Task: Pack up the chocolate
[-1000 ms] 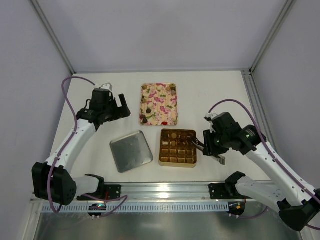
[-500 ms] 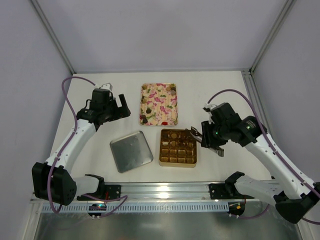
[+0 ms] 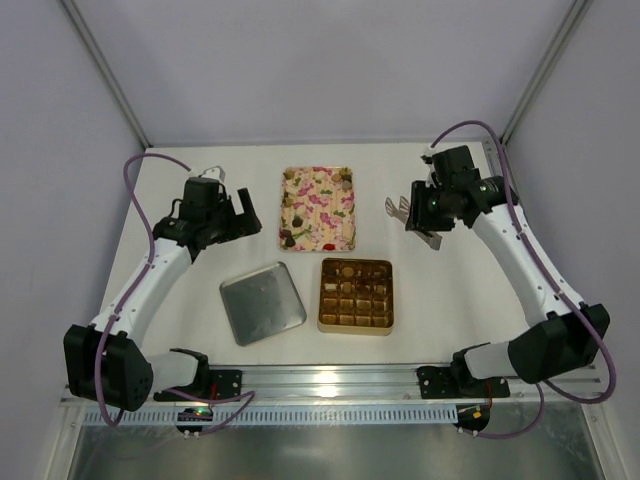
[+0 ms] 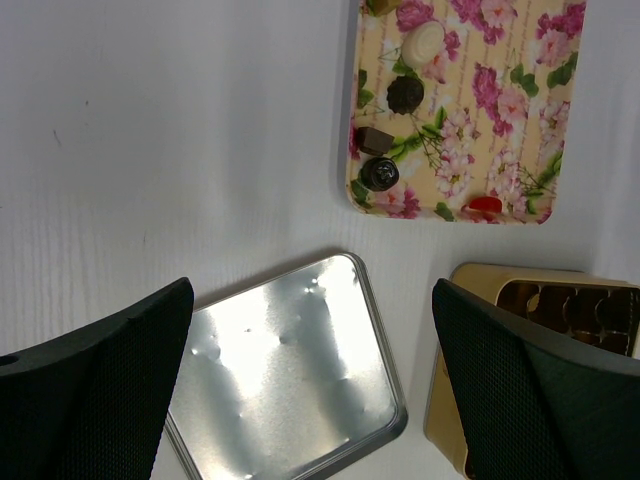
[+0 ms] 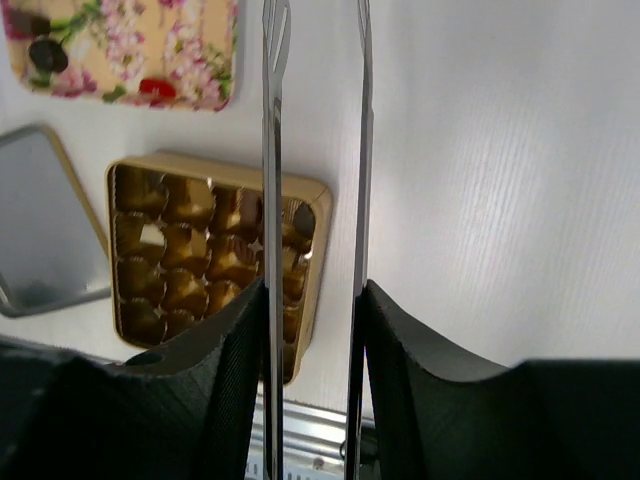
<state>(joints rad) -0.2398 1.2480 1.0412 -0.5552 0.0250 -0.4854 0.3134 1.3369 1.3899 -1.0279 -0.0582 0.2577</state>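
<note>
Several chocolates (image 3: 291, 238) lie on the pink floral tray (image 3: 322, 200): dark rounds, a cream one and a red one (image 4: 485, 205). The gold box (image 3: 356, 295) holds brown pieces in its cells (image 5: 190, 260). My left gripper (image 3: 243, 215) is open and empty, hovering left of the tray; in its wrist view (image 4: 312, 330) it hangs over the lid. My right gripper (image 3: 428, 213) is shut on metal tongs (image 5: 272, 150), held above bare table right of the tray. The tong blades stand apart with nothing seen between them.
A silver tin lid (image 3: 262, 302) lies left of the gold box. The aluminium rail (image 3: 330, 378) runs along the near edge. Grey walls close in the back and sides.
My right arm has lifted the tongs off the gold box and swung them back and to the right, beside the floral tray. The left arm has not moved.
</note>
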